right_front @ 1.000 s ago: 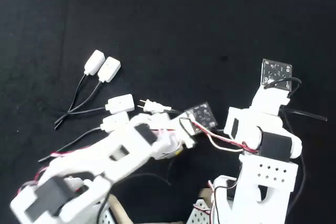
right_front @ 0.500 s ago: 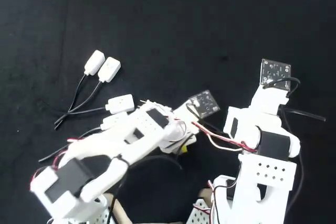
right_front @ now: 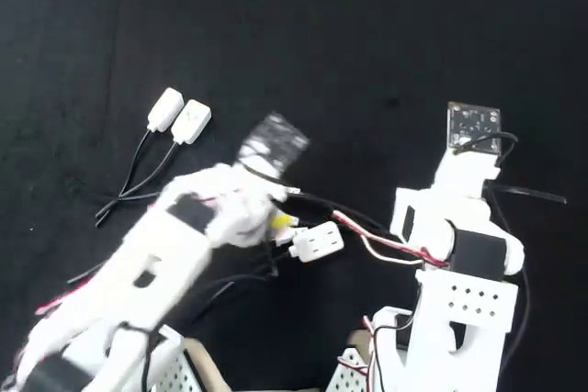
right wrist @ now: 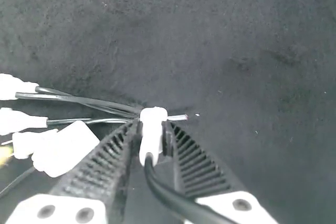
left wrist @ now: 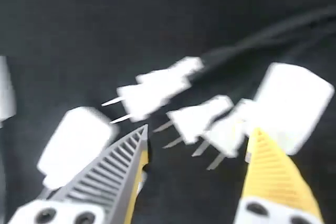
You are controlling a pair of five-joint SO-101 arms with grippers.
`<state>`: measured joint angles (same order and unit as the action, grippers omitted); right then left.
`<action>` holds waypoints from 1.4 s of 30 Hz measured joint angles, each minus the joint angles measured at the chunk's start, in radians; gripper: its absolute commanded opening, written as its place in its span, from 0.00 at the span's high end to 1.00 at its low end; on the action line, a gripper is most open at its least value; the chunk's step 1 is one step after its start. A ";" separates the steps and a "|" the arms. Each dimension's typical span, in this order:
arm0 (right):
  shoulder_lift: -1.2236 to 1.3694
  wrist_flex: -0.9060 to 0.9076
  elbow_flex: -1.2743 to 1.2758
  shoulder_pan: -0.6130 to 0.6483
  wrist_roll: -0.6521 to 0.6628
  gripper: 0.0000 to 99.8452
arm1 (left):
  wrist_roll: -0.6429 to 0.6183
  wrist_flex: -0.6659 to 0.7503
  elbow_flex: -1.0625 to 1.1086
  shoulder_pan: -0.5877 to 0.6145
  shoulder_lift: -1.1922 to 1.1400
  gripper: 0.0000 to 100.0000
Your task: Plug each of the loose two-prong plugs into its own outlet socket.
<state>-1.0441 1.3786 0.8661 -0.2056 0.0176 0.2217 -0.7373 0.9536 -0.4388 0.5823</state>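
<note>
While around plug (right wrist: 153, 139), right end effector (right wrist: 152, 126).

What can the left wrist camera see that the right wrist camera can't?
Only the left wrist view: both fingers of the left gripper, open, one of them yellow, over loose plugs whose metal prongs show.
Only the right wrist view: the right gripper shut on a white plug with a black cable.
Both: the black table, white socket blocks and black cords.
</note>
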 measured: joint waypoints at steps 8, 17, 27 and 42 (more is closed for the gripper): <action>0.000 -0.055 0.060 0.140 0.009 0.99 | 0.020 -0.028 0.135 0.212 0.216 0.71; 0.000 0.037 0.068 0.166 0.092 0.99 | 0.109 -0.204 0.160 0.373 0.239 0.71; -0.137 0.107 0.081 0.166 0.126 0.99 | 0.109 -0.222 0.160 0.390 0.239 0.72; -0.471 -0.068 0.453 0.169 0.206 0.99 | 0.138 -0.138 0.310 0.482 0.292 0.81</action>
<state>-1.5152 1.3111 1.3188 -0.0368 0.2232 0.3598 -0.8753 1.2635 0.0430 0.8738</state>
